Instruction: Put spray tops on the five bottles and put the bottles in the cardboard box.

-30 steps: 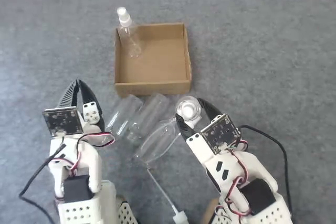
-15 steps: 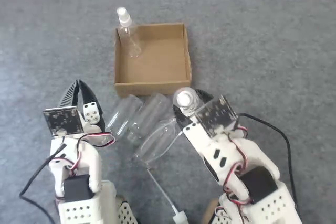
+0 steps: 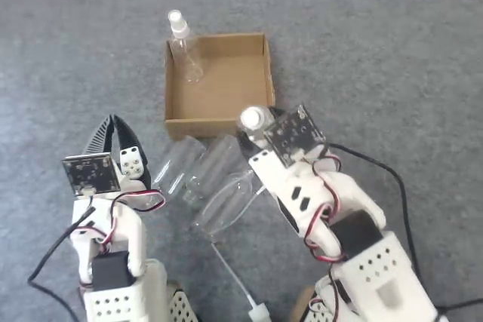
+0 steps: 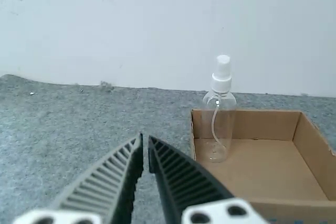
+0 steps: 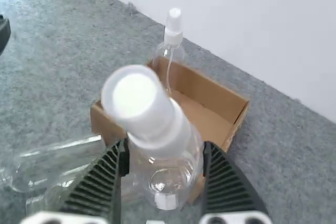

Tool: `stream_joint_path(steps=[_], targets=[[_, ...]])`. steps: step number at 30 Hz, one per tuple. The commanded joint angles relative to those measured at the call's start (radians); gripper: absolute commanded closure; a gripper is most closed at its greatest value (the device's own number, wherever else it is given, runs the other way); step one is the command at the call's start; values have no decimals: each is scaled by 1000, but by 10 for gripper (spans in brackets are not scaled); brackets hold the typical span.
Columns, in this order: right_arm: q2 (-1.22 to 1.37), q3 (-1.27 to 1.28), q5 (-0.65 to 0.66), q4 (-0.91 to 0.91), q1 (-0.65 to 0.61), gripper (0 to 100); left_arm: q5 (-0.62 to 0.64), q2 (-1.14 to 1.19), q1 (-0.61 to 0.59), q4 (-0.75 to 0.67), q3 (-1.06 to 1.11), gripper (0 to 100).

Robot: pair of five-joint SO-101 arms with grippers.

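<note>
One capped bottle [image 5: 157, 124] stands roughly upright, clamped in your right gripper [image 5: 164, 150], just short of the cardboard box [image 3: 219, 124]'s near wall, box straight ahead; your left gripper [image 4: 145, 144] rests nearly closed, empty

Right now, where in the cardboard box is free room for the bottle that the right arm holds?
The cardboard box floor is bare except its far left corner, where a spray bottle stands. Crowded: carpet before the box, where three uncapped bottles lie.
</note>
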Motion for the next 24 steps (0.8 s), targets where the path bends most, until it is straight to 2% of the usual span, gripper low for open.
stream_joint_path(steps=[1,24], targets=[[127,-181,2,-31,10,993,9,-15,-8,-35,-7,987],[581,-563,0,-38,-48,993,9,-15,-8,-35,-7,987]])
